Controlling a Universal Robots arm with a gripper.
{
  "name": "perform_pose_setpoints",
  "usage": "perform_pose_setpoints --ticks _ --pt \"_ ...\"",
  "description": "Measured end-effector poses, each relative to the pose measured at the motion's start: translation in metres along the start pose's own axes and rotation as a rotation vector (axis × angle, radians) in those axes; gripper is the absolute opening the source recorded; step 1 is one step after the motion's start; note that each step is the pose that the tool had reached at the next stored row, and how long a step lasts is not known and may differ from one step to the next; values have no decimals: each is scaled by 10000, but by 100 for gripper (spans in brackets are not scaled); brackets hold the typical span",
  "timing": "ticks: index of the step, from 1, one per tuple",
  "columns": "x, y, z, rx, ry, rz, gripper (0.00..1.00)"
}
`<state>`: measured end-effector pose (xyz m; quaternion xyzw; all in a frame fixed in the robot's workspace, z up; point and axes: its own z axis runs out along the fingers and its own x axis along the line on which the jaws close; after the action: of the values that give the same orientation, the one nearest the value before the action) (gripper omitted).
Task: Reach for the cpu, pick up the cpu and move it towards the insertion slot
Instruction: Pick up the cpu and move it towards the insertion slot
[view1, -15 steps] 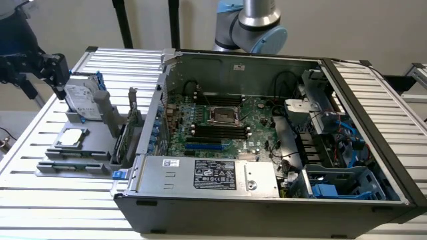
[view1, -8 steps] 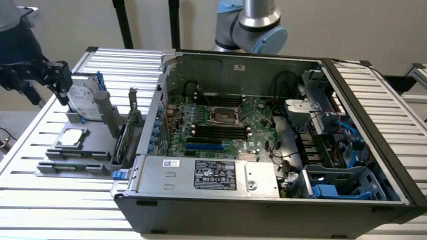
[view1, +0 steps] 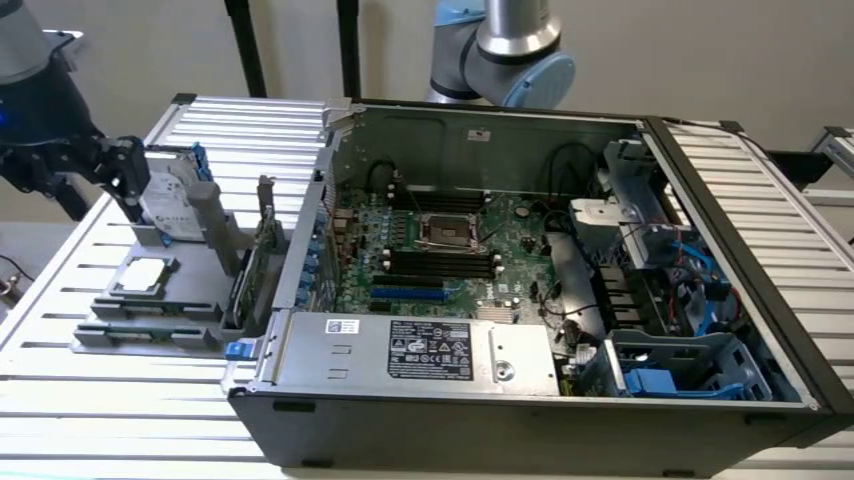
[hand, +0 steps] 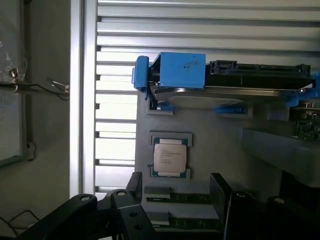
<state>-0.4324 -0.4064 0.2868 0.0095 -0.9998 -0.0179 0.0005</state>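
Gripper (view1: 123, 172) condition: jaws stand apart with nothing held. It hangs by the far end of the grey parts holder (view1: 194, 290), close beside the upright hard drive (view1: 167, 200).

Hazards, as judged:
- **Hard drive:** It stands at the holder's far edge, near the gripper. A low or hasty approach could strike it or its blue rails.
- **Grip on the cpu:** The cpu (view1: 143, 275) is thin and sits flat in a shallow recess, offering little edge. An off-centre closure could tilt it or let it slip.
- **Memory modules:** The memory modules (view1: 134, 332) lie along the holder's near edge, just beside the recess. A finger might catch them.

Position: the cpu rests mid-holder, toward the edge facing away from the computer case (view1: 534, 420), and well apart from the gripper. In the wrist view the cpu (hand: 170, 157) shows beyond the fingers (hand: 134, 184), roughly in line with the gap between them. The insertion slot (view1: 447, 232) sits on the motherboard inside the case, far across from the holder.
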Motion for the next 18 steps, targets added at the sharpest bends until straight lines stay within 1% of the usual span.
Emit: perform_pose_setpoints --ticks 18 --pt "1 -49 326 0 0 0 65"
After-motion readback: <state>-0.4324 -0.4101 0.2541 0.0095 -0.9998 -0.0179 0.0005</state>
